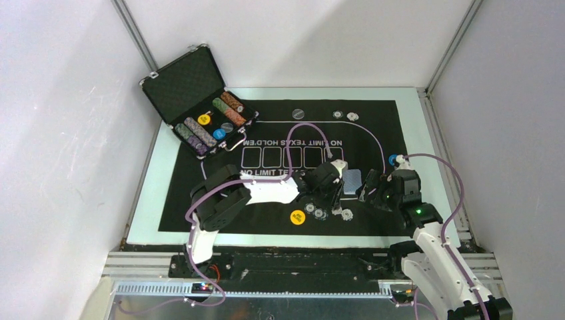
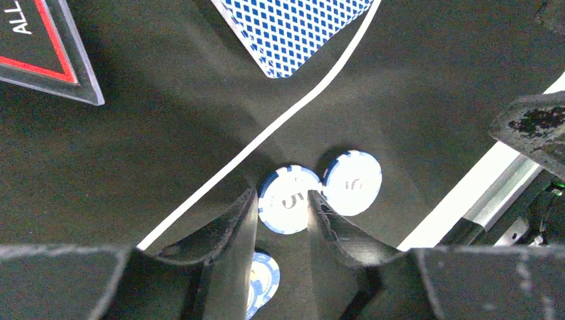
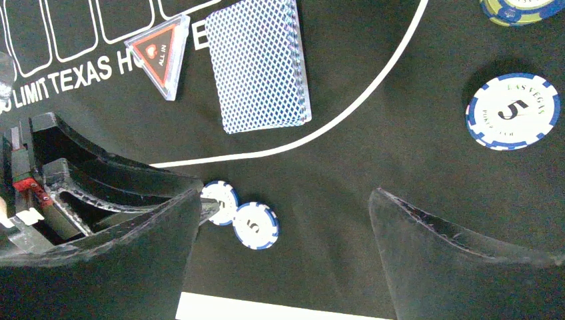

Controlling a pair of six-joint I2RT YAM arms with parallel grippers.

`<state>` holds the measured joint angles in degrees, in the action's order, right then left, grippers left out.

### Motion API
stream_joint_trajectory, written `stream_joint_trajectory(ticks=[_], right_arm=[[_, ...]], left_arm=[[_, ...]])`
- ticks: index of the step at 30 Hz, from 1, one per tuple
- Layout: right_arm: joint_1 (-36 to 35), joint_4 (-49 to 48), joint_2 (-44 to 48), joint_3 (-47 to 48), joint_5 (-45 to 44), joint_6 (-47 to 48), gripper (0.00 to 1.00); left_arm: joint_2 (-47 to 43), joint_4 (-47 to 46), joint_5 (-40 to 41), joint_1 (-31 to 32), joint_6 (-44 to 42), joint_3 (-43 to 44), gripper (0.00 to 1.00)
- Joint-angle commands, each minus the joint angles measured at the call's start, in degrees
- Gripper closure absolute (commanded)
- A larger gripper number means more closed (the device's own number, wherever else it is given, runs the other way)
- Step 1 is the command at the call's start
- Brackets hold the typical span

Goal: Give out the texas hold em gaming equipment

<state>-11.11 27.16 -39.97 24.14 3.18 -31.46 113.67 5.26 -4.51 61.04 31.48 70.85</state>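
My left gripper (image 2: 282,195) is partly open just over a white-and-blue "5" poker chip (image 2: 290,200) that lies on the black mat (image 2: 133,153). A second chip (image 2: 353,182) touches it on the right, and a third (image 2: 263,283) lies under the fingers. The blue-backed cards (image 2: 293,27) and the red-black triangle marker (image 2: 40,47) lie just beyond. My right gripper (image 3: 285,195) stands wide open over bare mat, with the chip pair (image 3: 255,225) to its left and a larger "5" chip (image 3: 512,110) far right. From above, the left gripper (image 1: 331,193) and right gripper (image 1: 373,187) flank the cards (image 1: 352,180).
An open black case (image 1: 193,100) with rows of chips stands at the back left. A yellow disc (image 1: 297,217) and loose chips (image 1: 313,212) lie near the mat's front edge. A blue disc (image 1: 393,160) sits at the right, and more chips (image 1: 346,117) at the far edge.
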Motion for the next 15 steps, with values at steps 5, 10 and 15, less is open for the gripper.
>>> stream_joint_trajectory(ticks=[5, 10, 15], right_arm=[[0.21, -1.52, 0.95, 0.21, -0.73, -0.12, 0.00], [0.19, -1.67, 3.69, 1.09, -0.15, 1.10, 0.00], [0.43, -1.86, 8.30, 2.04, 0.58, -1.50, 0.00]], left_arm=[[-6.60, 0.34, 0.77, -0.06, -0.67, -0.95, 0.46], [-16.71, 0.94, 8.74, -1.45, -3.49, -2.98, 0.17], [-34.51, 3.98, 24.20, -5.01, -3.20, -11.23, 0.00]])
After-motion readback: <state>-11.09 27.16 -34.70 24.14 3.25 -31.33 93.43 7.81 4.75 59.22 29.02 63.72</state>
